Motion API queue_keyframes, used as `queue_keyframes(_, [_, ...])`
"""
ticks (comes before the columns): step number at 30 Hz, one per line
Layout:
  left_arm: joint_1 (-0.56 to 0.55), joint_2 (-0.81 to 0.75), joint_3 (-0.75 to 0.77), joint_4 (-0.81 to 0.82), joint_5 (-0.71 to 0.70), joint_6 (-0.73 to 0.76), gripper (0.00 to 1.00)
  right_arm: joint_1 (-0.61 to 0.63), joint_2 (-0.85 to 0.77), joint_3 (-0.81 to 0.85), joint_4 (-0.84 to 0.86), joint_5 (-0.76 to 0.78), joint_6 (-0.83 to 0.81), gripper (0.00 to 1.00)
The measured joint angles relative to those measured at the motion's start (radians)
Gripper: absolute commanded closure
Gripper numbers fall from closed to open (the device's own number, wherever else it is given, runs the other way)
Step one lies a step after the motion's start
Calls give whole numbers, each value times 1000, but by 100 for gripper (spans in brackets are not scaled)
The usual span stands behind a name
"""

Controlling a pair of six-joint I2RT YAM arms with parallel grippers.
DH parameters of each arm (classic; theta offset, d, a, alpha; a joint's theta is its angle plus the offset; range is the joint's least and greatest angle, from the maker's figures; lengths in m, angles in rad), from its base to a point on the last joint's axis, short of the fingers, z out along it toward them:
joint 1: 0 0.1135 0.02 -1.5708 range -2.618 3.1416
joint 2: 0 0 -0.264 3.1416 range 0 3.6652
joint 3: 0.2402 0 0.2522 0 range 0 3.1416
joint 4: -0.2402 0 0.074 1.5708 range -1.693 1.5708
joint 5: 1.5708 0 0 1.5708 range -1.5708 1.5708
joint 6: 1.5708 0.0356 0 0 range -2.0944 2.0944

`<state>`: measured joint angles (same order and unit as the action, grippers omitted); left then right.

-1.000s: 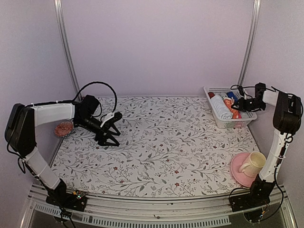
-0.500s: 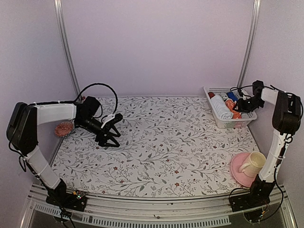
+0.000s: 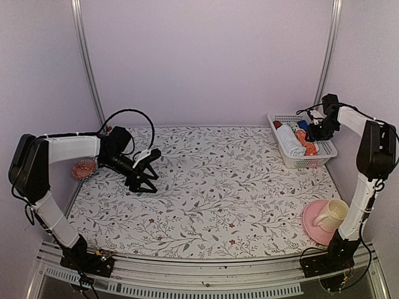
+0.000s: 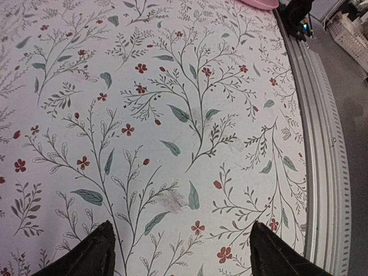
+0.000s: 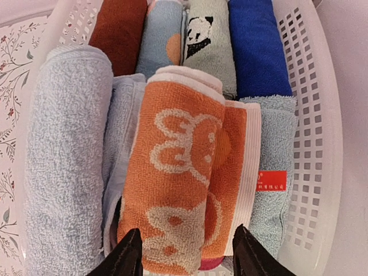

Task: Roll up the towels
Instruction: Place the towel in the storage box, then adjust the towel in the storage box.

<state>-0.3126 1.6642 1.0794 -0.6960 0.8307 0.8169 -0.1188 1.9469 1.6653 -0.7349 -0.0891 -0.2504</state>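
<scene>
Pink plate point(image 3: 310, 225): at the near right corner of the worktop point(image 3: 218, 187), beside the right arm's base, with a cream mug point(image 3: 331, 214) standing on it, handle to the left.
Worktop: covered in a white cloth printed with grey-green sprigs and small red flowers; a ribbed metal rail runs along its near edge.
Left fingers point(image 4: 95, 256): released and spread wide, nothing between them. They hang low over the bare floral cloth at the left middle of the worktop, well apart from the towels.
Pink round thing point(image 3: 82, 169): at the worktop's left edge, behind the left arm; too small to tell what it is.
White basket point(image 5: 315, 115): at the far right corner, a slotted plastic one, packed with rolled cloths.
Orange-red towel point(image 5: 178, 190): rolled, with white cartoon prints and a white border — it lies on top in the middle of the basket.
Light blue towel point(image 5: 63, 161): rolled, plain and fluffy, lying along the basket's left wall, just beside the orange-red one.
Other rolls: a brown-red one point(image 5: 121, 34), a panda-print one point(image 5: 210, 40) and a dark blue one point(image 5: 259, 49) sit at the far end.
Right fingers point(image 5: 129, 256): parted above the near end of the orange-red towel, one tip toward each side of the roll — not clamped on it.
</scene>
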Motion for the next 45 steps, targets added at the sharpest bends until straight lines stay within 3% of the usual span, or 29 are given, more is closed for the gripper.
queue_keyframes(16, [1,1,0,0,0,0,19,90,-10,47,-27,126,5,47])
queue_keyframes(32, [1,19,0,3,-2,-6,19,112,65,60,-27,168,8,58])
queue_keyframes(45, [2,27,0,4,-5,-7,19,108,116,69,-26,169,-1,55])
